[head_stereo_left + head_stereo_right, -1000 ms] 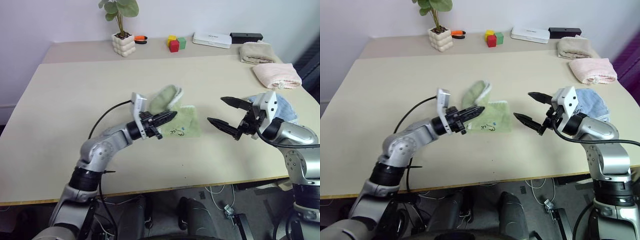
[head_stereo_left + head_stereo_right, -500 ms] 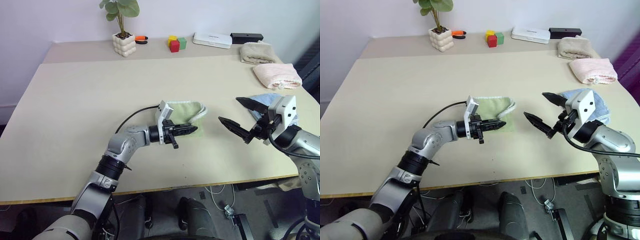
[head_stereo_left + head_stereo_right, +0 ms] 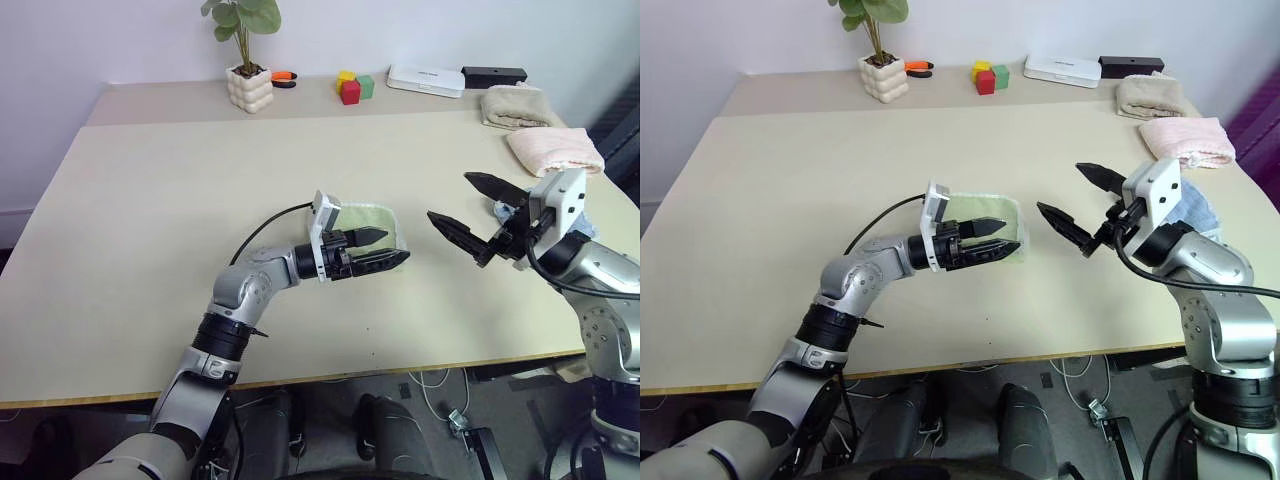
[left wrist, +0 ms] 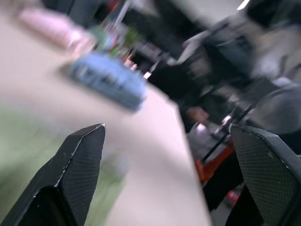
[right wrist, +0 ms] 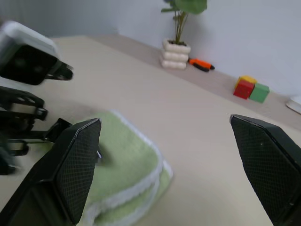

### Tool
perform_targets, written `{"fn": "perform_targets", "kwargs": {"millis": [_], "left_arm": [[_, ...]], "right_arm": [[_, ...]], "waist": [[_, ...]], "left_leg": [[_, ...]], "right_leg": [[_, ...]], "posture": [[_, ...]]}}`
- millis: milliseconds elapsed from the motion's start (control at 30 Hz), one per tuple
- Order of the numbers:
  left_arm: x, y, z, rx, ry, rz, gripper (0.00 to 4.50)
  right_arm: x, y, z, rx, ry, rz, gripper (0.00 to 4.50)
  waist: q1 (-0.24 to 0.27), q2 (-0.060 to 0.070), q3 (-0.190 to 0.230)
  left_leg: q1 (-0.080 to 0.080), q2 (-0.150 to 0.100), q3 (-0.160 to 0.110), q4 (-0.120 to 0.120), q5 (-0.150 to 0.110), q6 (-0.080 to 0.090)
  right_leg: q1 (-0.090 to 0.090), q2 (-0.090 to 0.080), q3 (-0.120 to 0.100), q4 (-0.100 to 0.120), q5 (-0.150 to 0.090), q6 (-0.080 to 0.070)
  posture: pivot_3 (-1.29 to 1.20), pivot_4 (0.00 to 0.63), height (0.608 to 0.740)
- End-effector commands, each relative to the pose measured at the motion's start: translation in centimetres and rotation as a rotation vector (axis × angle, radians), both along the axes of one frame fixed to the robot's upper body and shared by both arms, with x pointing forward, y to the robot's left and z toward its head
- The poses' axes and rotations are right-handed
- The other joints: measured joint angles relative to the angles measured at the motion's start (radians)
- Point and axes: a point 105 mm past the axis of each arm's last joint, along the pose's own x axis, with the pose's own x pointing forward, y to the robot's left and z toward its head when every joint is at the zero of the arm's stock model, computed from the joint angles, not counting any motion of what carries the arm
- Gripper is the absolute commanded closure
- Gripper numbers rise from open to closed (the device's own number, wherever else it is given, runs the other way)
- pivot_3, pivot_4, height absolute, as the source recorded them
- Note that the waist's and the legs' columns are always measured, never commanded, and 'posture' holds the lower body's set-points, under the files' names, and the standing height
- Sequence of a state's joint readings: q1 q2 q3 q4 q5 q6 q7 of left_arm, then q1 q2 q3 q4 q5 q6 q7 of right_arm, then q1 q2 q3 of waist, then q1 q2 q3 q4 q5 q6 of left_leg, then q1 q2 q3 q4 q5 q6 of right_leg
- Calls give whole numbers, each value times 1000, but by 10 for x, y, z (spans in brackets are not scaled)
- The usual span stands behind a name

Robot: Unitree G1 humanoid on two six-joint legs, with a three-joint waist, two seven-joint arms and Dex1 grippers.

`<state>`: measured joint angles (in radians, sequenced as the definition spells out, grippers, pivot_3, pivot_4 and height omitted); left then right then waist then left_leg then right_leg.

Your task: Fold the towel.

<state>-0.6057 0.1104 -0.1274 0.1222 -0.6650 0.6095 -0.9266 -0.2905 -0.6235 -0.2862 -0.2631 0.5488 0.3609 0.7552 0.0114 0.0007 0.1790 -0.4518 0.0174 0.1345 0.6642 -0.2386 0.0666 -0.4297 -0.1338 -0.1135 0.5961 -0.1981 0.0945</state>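
Lying doubled over on the table (image 3: 150,200), the towel (image 5: 123,162) sits right under and just behind the left gripper (image 3: 385,248), its whitish stitched edge curling round the side nearest the right gripper (image 3: 462,208). From where I stand, one fold looks done: two green layers are stacked, edges roughly meeting. The left gripper's two black fingers are spread wide with nothing between them, hovering just above the cloth's near edge and not pinching it. The right gripper hangs in the air a little way off to the towel's right side, its fingers (image 5: 77,162) also wide apart and empty, pointing back toward the towel. Behind that hand lies a light blue towel (image 3: 1196,208), untouched. I'd judge the job is either finished or one more halving away; the bundle could still be tidied where the rim bulges.
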Motion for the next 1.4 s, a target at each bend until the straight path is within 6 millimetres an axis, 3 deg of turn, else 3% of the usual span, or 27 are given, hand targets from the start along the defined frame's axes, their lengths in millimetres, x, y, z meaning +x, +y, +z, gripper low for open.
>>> {"fn": "perform_targets", "kwargs": {"millis": [33, 67, 167, 267, 367, 400, 533, 633, 733, 900, 1067, 1233, 1267, 1300, 1400], "left_arm": [[20, 19, 26, -92, -46, 147, 146], [29, 25, 27, -95, -43, 210, 146], [50, 46, 31, -112, -54, 382, 990], [64, 58, 33, -146, -52, 505, 2490], [68, 53, 22, -126, -18, 537, 4121], [69, 50, 19, -116, -14, 545, 4483], [76, 41, 4, -80, 53, 596, 4483], [80, 31, -16, 47, 58, 633, 4483], [81, 28, -27, 93, 63, 651, 4483], [86, 29, -50, 180, 122, 681, 4483], [91, 49, -70, 261, 160, 759, 4483], [94, 53, -63, 225, 153, 771, 4483], [93, 52, -62, 214, 149, 754, 4500], [92, 52, -61, 209, 140, 749, 4242], [88, 51, -53, 216, 67, 680, 3166]], "right_arm": [[11, 2, 24, 113, -88, -36, 0], [14, 3, 27, 144, -99, -55, 0], [22, 12, 27, 240, -92, -81, 878], [25, 24, 17, 241, -69, -83, 2412], [31, 45, 0, 290, 4, -78, 4023], [33, 55, -7, 288, 28, -72, 4455], [39, 86, -51, 214, 201, -100, 4455], [46, 97, -75, 204, 297, -165, 4455], [55, 95, -86, 198, 317, -245, 4455], [63, 79, -121, 165, 380, -391, 4455], [62, 60, -137, 124, 374, -465, 4455], [64, 55, -123, 245, 369, -453, 4455], [64, 55, -120, 289, 371, -437, 4227], [64, 53, -120, 294, 381, -443, 3929], [65, 42, -122, 295, 387, -482, 2693]], "waist": [[0, 0, 0], [0, 0, 0], [1, 0, 0], [1, 0, 0], [1, 0, 0], [1, 0, 0], [0, 0, 0], [-1, 0, 0], [-1, 0, 0], [-1, 0, 0], [-2, 1, -1], [-2, 1, -2], [-2, 1, -2], [-2, 1, -2], [-6, 1, -2]], "left_leg": [[0, 0, 0, 0, 0, 0], [0, 0, 0, 1, 0, 0], [0, 0, 0, 1, 0, 0], [-1, 0, 0, 1, 0, 0], [-2, -1, 0, 1, 1, 0], [-2, -1, 0, 2, 1, 0], [-2, -1, 0, 2, 1, 0], [-2, -1, 0, 2, 1, 0], [-2, -1, 0, 2, 1, 0], [-2, -1, 0, 2, 1, 0], [-2, -1, 0, 2, 0, 0], [2, 0, 0, 2, -1, -2], [2, 0, 0, 2, -1, -2], [2, 0, 0, 2, -1, -2], [1, 0, 0, 2, -1, -2]], "right_leg": [[0, 0, 0, 0, 0, 0], [0, 0, 0, 1, 0, 0], [0, 0, 0, 1, 0, 1], [0, 0, 0, 1, 2, 4], [0, 0, -1, 1, 2, 4], [0, 0, 0, 1, 3, 5], [0, 0, 0, 1, 3, 5], [0, 1, 0, 2, 3, 5], [-1, 1, -1, 2, 3, 5], [-1, 1, -1, 2, 3, 5], [0, 1, -1, 1, 3, 5], [2, 1, 0, 2, 3, 5], [2, 1, 0, 2, 3, 5], [2, 1, 0, 2, 3, 5], [2, 1, 0, 2, 3, 5]], "posture": [[0, 150, 740], [0, 150, 740], [0, 150, 740], [0, 150, 740], [0, 150, 740], [0, 150, 740], [0, 150, 740], [0, 150, 740], [0, 150, 740], [0, 150, 740], [0, 150, 740], [0, 150, 740], [0, 150, 740], [0, 150, 740], [0, 150, 740]]}}
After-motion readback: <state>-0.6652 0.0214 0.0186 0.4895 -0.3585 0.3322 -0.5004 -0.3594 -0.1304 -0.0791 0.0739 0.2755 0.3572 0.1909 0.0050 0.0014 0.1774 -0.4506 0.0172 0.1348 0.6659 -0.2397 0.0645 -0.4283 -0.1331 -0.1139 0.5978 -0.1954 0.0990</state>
